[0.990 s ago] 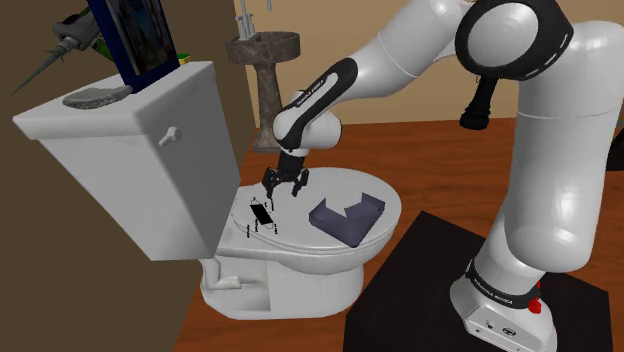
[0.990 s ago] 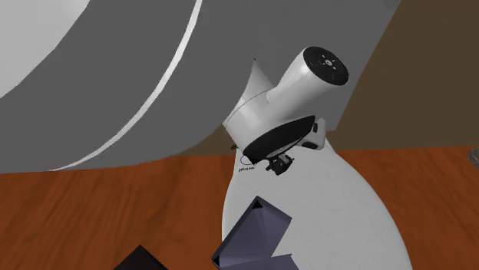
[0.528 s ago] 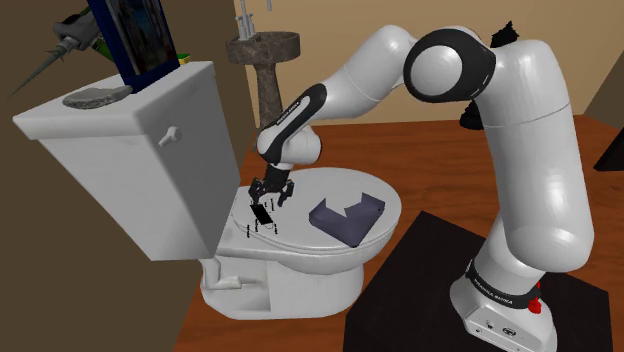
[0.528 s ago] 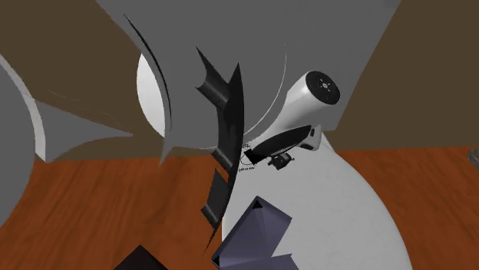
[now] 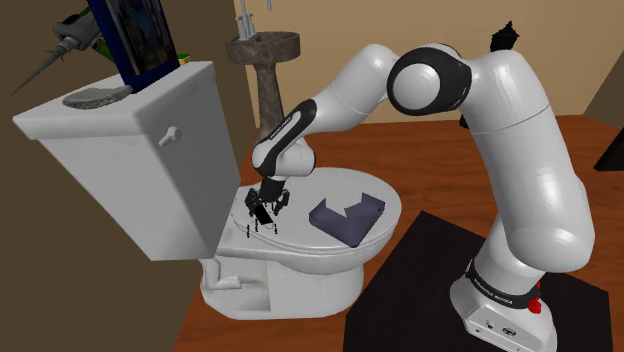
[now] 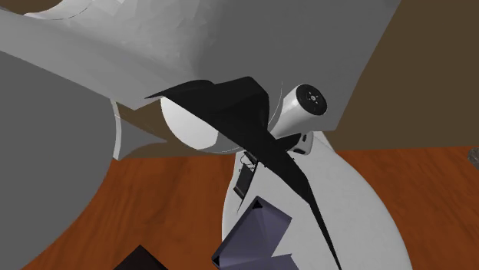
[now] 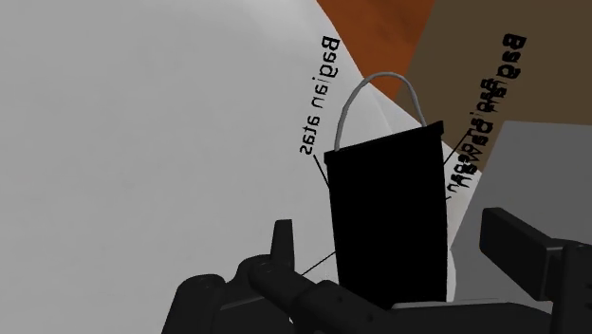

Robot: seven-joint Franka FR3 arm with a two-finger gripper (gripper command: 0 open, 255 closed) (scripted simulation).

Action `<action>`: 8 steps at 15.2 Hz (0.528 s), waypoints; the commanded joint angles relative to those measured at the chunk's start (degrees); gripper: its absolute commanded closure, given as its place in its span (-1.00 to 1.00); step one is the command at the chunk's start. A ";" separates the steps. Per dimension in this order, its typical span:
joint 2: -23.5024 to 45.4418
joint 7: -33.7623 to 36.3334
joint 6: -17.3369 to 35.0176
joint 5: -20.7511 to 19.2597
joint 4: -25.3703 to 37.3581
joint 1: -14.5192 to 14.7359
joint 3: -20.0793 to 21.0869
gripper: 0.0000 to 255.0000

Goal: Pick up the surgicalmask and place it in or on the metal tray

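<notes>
The end effector (image 7: 389, 232) hangs low over the toilet lid (image 5: 300, 245) with its fingers spread apart. The black mask (image 7: 384, 190) lies flat between them, touched by neither, so I judge the pickup not yet made. The mask sits near the tank (image 5: 120, 160), apart from the grey tray (image 5: 346, 218) on the same lid; closing, lifting and carrying across all remain.

Cannot see the lower edge of the black mask (image 7: 387, 209), covered by the hand (image 7: 398, 245) straddling it. Cannot trace the dark tray (image 6: 253, 234) beside the hand fully: cut off by the frame.
</notes>
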 commanded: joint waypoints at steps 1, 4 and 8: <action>0.24 -0.10 0.21 0.08 0.06 0.00 0.07 -1.00; 0.24 -0.10 0.21 0.08 0.06 0.00 0.07 -1.00; 0.23 -0.10 0.20 0.07 0.06 0.00 0.07 1.00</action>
